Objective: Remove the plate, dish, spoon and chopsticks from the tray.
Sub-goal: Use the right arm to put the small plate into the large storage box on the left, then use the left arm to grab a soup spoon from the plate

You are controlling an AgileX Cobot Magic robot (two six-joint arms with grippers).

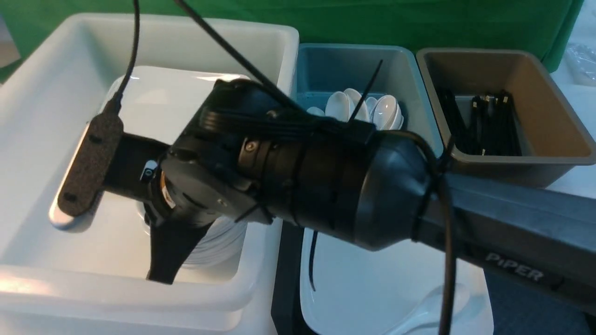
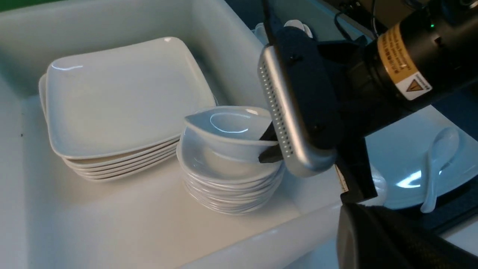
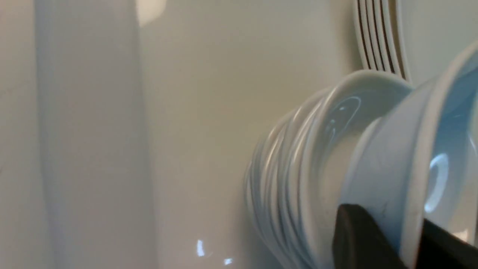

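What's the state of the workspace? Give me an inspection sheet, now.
Surface: black tray under the plate; little of it shows.
Job's things: plate on tray, spoon lying on it; dish tilted atop dish stack in white tub; chopsticks seen only in brown tub.
Clutter: plate stack in white tub; spoons in teal tub.
Grippers: right gripper pinches dish rim; left gripper shut, nothing seen in it.
Cables: black cables tied along right arm.
Surroundings: green cloth behind tubs.

Dish (image 2: 224, 125), spoon (image 2: 437, 157), plate stack (image 2: 119, 101): glossy wht glaze. Tub (image 2: 112, 224): smooth plastic. Backdrop (image 1: 372, 23): matt grn cloth. Cam rim (image 2: 283, 123): perforated metal.
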